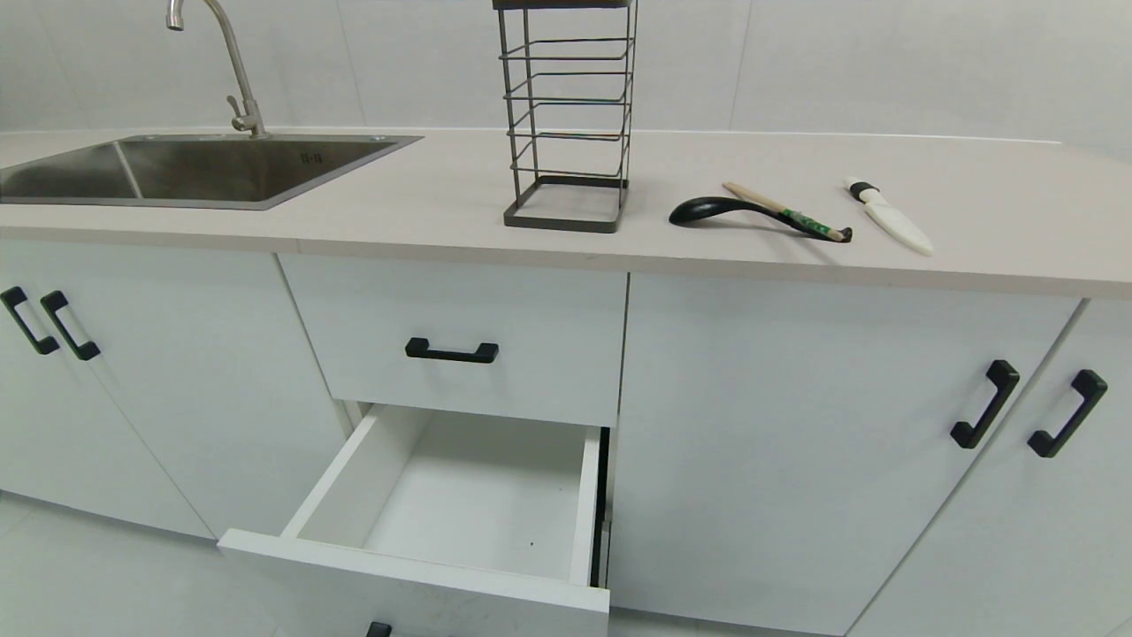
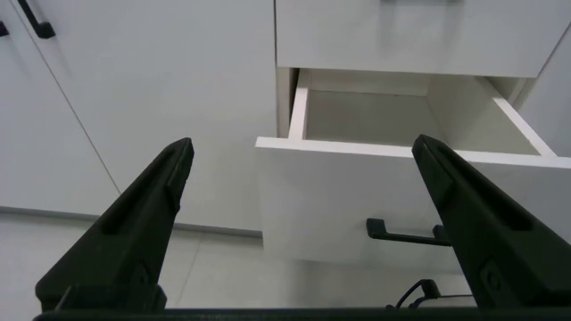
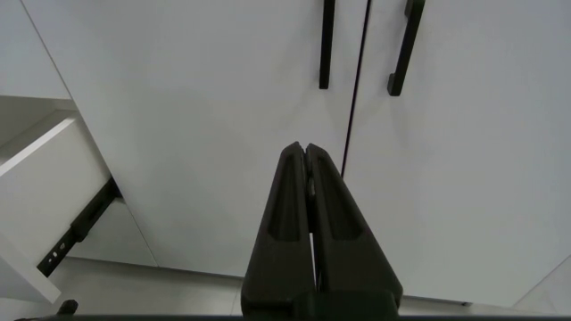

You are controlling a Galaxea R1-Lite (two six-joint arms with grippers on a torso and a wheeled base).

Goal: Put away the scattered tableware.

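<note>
On the right part of the countertop (image 1: 442,203) lie a black ladle (image 1: 752,212), a pair of wooden chopsticks (image 1: 778,211) resting across its handle, and a white knife (image 1: 889,217) with a black band. The lower drawer (image 1: 460,495) stands pulled out and holds nothing. My left gripper (image 2: 303,152) is open, low down in front of that drawer (image 2: 393,143), nothing between its fingers. My right gripper (image 3: 306,152) is shut on nothing, pointing at the white cabinet doors (image 3: 357,134) right of the drawer.
A tall black wire rack (image 1: 566,115) stands mid-counter. A steel sink (image 1: 195,168) with a tap (image 1: 225,62) is at the left. The upper drawer (image 1: 460,345) is closed. Cabinet doors with black handles (image 1: 986,402) flank the drawers.
</note>
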